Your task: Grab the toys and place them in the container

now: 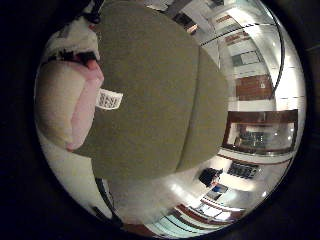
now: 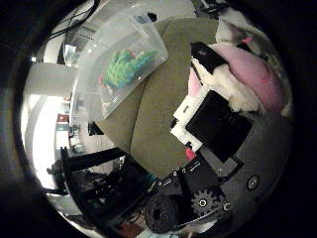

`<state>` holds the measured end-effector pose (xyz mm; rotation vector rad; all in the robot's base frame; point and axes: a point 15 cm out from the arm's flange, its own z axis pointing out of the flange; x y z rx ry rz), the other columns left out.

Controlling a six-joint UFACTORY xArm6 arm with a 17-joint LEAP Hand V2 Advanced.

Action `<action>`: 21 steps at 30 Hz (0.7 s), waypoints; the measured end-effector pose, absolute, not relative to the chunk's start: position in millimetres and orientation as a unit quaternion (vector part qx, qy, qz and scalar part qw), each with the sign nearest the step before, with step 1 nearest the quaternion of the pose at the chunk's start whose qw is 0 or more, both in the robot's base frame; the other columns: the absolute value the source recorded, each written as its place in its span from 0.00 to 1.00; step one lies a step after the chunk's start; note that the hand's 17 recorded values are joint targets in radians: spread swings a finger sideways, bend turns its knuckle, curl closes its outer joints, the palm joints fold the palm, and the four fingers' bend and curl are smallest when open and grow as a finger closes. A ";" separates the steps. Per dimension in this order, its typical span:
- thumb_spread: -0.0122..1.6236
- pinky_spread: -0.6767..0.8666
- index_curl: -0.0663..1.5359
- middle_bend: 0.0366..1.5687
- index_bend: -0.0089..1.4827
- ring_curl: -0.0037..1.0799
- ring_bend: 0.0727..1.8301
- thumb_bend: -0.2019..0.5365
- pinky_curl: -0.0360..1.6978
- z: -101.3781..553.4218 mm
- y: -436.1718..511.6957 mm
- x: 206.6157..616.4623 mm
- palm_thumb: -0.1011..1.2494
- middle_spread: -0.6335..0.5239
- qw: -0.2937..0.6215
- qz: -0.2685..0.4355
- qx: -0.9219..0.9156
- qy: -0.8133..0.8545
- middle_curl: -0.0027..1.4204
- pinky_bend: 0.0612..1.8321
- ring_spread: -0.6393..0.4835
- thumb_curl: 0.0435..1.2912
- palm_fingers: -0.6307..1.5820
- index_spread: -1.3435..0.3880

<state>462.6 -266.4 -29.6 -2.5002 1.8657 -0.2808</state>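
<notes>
One plush toy (image 1: 150, 95) took up the left side of the little finger side palm view, so it sat close against the palm. Its body was cream and pink, with one white printed tag (image 1: 109, 99) at its edge.

In the thumb side view the right hand (image 2: 213, 124) showed white and black finger segments curled against the same toy's pink and white plush (image 2: 250, 72) — the hand appeared to be clasping the toy, though the contact points were partly hidden by the fingers themselves. The toy seemed lifted clear of any surface; an olive-green surface showed beyond it.

One clear plastic container (image 2: 94, 87) lay on the olive-green surface in the thumb side view, its rim close to the toy. Inside it was one green toy (image 2: 124, 67) — knobbly, with a touch of pink at one end. No second item could be made out in the container.
</notes>
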 end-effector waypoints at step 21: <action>0.53 0.31 0.59 0.82 0.72 0.63 0.76 0.25 0.49 131.1 -223.8 459.4 0.87 0.41 0.009 -0.100 -0.800 0.592 0.55 0.75 0.40 0.61 0.80 0.63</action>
